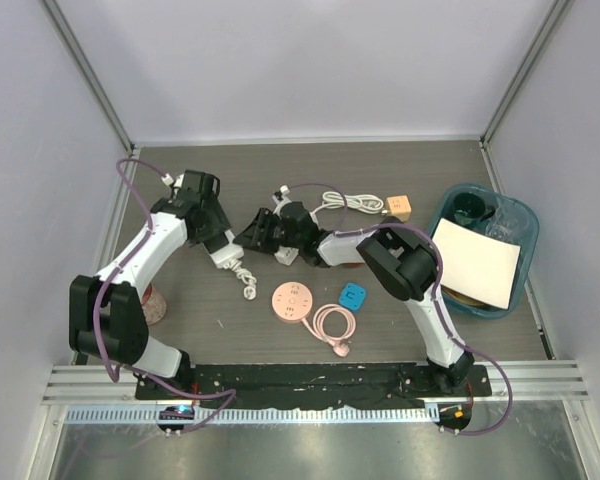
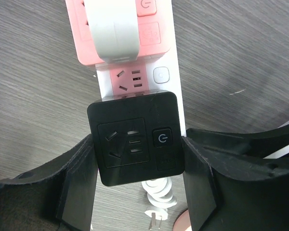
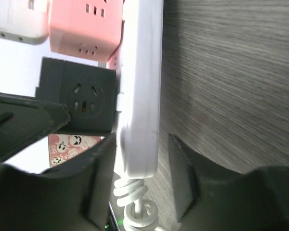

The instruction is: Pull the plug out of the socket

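Status: black plug (image 2: 136, 139) not yet out, seated on white strip (image 3: 142, 57) near its cord end; left hand (image 2: 137, 161) clamps the plug's sides; right hand (image 3: 140, 161) straddles the strip's cord end, part open, gap on one side. Pull remains.

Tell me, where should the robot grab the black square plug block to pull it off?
Grab the black cube-shaped plastic plug block by its two flat side faces, coming from above. Those sides are bare and parallel, and it stands up off the long white plastic power strip. The left gripper straddles it that way.
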Motion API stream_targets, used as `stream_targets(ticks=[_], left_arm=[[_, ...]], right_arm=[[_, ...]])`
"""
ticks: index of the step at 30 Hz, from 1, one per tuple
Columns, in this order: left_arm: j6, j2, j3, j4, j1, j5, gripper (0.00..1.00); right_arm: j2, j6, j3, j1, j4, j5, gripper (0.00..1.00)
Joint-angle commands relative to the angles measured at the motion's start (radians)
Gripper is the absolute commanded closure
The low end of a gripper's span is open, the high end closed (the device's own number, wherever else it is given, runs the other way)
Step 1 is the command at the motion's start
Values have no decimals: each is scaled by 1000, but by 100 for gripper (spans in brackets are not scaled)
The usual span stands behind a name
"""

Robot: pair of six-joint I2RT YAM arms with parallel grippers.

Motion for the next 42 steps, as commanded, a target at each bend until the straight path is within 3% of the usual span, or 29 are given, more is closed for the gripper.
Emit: stream_targets(ticks=[1, 8, 11, 18, 20, 21, 24, 25, 42], left_arm=[[2, -60, 49, 131, -4, 31, 100], [-4, -67, 43, 149, -4, 59, 100], [-7, -77, 32, 164, -4, 74, 100], [-10, -81, 23, 183, -4, 109, 100], [-12, -80, 18, 184, -4, 115, 100], [-10, -78, 20, 183, -2, 114, 100], [2, -71, 35, 166, -2, 108, 100], [7, -68, 39, 158, -2, 105, 100], [1, -80, 53, 131, -5, 85, 100]], right_arm=[[-87, -31, -28, -1, -4, -45, 40], [-64, 49, -50, -1, 87, -111, 34], [-49, 86, -71, -1, 173, -111, 36], [-20, 89, -28, -2, 183, -92, 43], [-18, 87, -26, -2, 186, -86, 50], [-18, 86, -28, -4, 186, -79, 65], [-34, 90, -60, -12, 186, -46, 95], [-35, 90, -84, -10, 186, -28, 99], [-110, 35, -186, -21, 121, 79, 99]])
